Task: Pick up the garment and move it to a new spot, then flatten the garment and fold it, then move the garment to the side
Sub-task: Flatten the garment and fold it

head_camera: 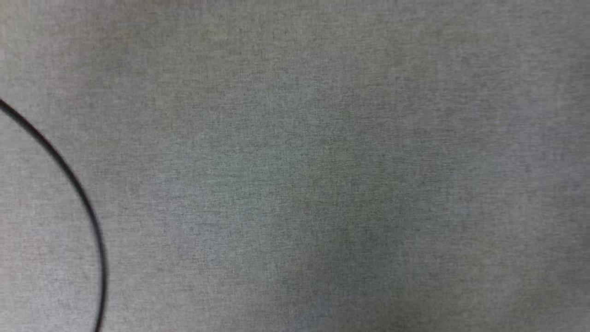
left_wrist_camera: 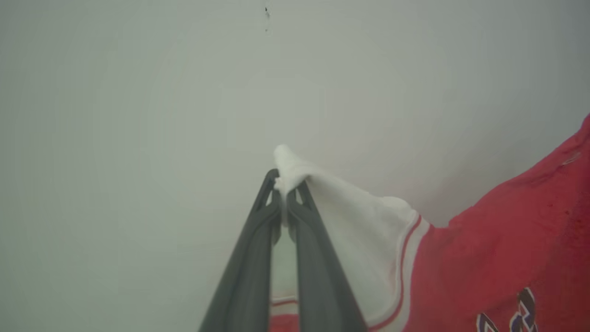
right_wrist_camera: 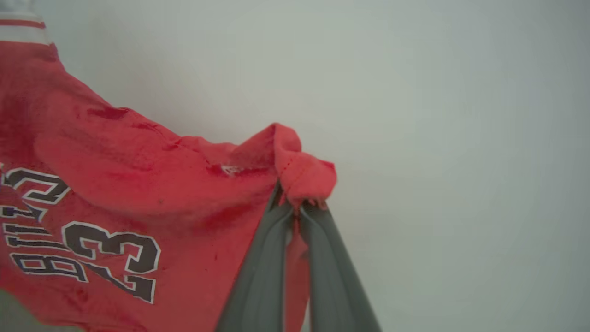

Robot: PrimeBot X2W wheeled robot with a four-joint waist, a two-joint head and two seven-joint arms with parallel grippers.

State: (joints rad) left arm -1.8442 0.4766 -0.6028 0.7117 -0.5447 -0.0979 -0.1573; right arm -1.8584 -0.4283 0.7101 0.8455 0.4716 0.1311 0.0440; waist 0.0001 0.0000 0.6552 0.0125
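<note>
Slippage worried me: left fingers [left_wrist_camera: 249,263] clamped only the garment's [left_wrist_camera: 507,240] sleeve tip, right fingers [right_wrist_camera: 262,267] only a bunched red hem.

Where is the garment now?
The garment spans both wrist views: its white sleeve pinched in the jaws of the left gripper, a red edge in the right gripper.

The left gripper [left_wrist_camera: 285,190] is pinching the white sleeve tip of the garment [left_wrist_camera: 507,240], its jaws pressing together on the cloth with no gap between them. In the left wrist view it is pointing up, at the garment's far left end. The right gripper [right_wrist_camera: 297,205] is clamping a bunched red edge at the garment's right end in the right wrist view, jaws meeting at the tips.
</note>
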